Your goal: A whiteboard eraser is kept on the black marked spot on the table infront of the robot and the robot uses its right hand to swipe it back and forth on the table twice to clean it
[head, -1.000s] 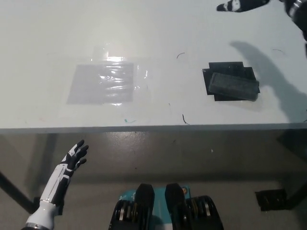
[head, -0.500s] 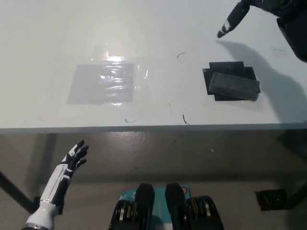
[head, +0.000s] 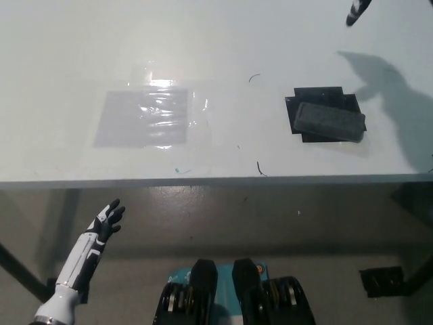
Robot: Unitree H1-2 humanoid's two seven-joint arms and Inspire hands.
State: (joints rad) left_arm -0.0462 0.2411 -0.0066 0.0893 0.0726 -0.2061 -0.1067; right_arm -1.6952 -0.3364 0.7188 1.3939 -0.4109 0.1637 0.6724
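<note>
Eraser (head: 328, 121) sits on black marked spot (head: 325, 97), right side of surface (head: 223, 40), untouched, so swiping not begun; both passes left. Right hand (head: 357, 9) only a fingertip at top edge, state can't tell. Left hand (head: 108, 218) idles below the surface edge, fingers apart.

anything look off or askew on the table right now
The eraser lies slightly askew on its black marked spot, overhanging the lower right edge. A shiny clear plastic sheet lies left of it, and a few small pen marks dot the table. Nothing is spilled.
</note>
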